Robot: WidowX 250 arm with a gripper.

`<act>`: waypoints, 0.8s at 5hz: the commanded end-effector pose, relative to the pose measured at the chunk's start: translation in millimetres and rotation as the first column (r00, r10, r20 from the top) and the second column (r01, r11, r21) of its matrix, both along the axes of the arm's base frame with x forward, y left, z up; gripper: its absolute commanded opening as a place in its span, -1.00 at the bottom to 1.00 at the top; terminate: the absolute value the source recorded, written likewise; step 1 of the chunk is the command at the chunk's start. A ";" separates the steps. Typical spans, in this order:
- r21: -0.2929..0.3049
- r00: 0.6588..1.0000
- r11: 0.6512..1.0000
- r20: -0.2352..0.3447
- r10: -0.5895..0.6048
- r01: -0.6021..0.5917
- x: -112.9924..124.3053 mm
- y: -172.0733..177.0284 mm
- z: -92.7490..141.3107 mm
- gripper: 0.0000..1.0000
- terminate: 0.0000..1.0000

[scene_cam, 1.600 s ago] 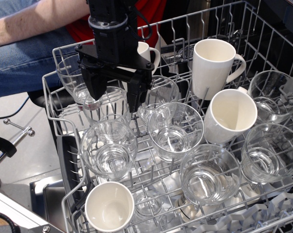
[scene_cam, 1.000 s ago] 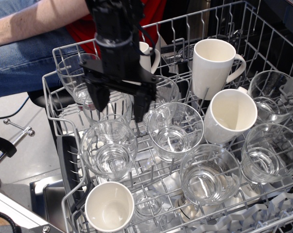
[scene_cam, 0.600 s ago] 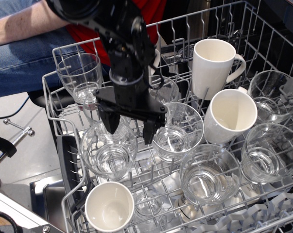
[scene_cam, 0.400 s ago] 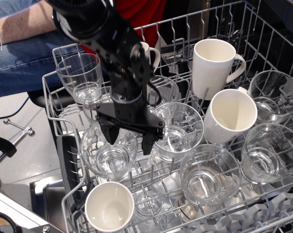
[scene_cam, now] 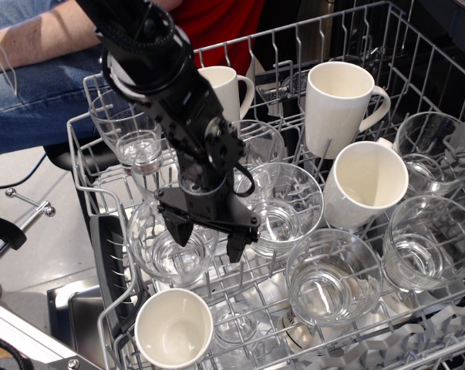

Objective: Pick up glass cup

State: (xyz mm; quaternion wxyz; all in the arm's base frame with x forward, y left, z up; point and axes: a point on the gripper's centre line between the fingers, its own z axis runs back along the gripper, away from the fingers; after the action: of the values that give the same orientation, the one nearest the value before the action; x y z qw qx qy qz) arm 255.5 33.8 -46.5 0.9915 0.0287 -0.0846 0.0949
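Several clear glass cups stand mouth-up in a wire dishwasher rack [scene_cam: 82, 166]. The front-left glass cup [scene_cam: 161, 254] sits under my black gripper [scene_cam: 206, 240]. The gripper is open and low. Its left finger [scene_cam: 176, 230] dips into that cup's mouth. Its right finger [scene_cam: 234, 248] hangs outside the cup's right wall, in the gap to the middle glass cup [scene_cam: 286, 204]. The jaws straddle the cup's right rim and grip nothing. The arm hides the cup's back rim.
More glass cups stand at the front [scene_cam: 332, 277], right [scene_cam: 429, 243], far right [scene_cam: 435, 146] and back [scene_cam: 261, 142]. A narrower glass [scene_cam: 130, 123] is at the back left. White mugs [scene_cam: 336, 96] [scene_cam: 367, 181] [scene_cam: 174, 327] [scene_cam: 220, 89] fill other slots. A person's arm [scene_cam: 32, 38] is at the top left.
The gripper has moved from the back of the rack forward and down onto the front-left glass cup. Its jaws have stayed open. The glasses have not moved.
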 end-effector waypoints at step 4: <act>0.017 0.997 1.000 0.082 0.016 -0.017 14.4 -3.0 -21.0 -1.00 -1.00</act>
State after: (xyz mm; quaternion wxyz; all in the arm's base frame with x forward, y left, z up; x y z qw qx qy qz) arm 260.8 30.1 -79.8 0.9889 0.0345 -0.1008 0.1033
